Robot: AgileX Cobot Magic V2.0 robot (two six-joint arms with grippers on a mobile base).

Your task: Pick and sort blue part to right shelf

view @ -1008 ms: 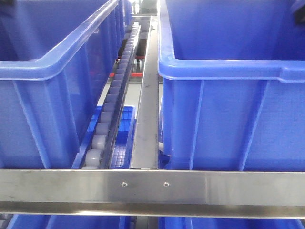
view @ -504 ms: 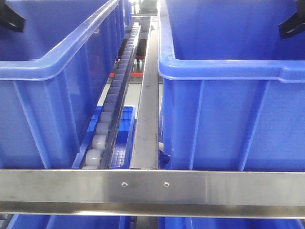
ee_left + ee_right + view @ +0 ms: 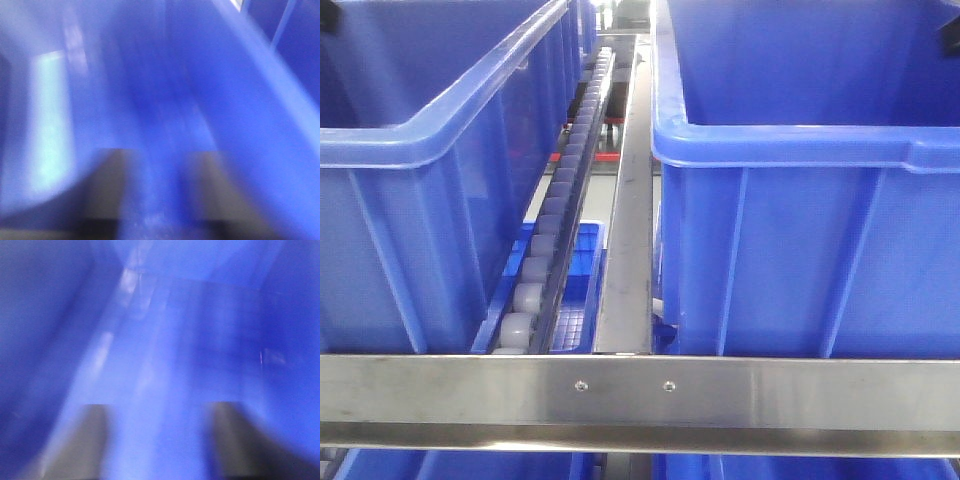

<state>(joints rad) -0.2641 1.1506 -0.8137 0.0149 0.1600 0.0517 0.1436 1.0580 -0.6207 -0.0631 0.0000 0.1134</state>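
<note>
Both hands show mainly through their own wrist cameras, and both pictures are smeared. The left hand [image 3: 160, 200] appears as two dark fingers [image 3: 107, 185] with a gap of blue between them; the right hand [image 3: 160, 440] likewise, its fingers [image 3: 82, 440] standing apart. Each seems spread and not clamped on anything, though the blur could hide a small piece. In the front view no hand shows clearly.

I cannot find the blue part in any view. The right shelf [image 3: 640, 395] fills the front view, and I take its steel front rail as the landmark.

Behind the rail stand two large blue bins: the left bin [image 3: 410, 150] and the right bin [image 3: 800, 150]. Between them run one roller track [image 3: 555, 215] and one steel divider bar [image 3: 628, 230]. Below the track, behind the rail, lies one smaller blue tray [image 3: 582, 290]. Under the rail, further blue rims peek out, too cropped to count.

The risks, as I judge them:
- Blue part against blue walls: a hand could close on nothing, or on a bin wall.
- Smeared wrist pictures make it hard to judge motion close to plastic; fingers could strike a thick rim.
- A piece released near the gap could fall past the track into the lower tray.
</note>
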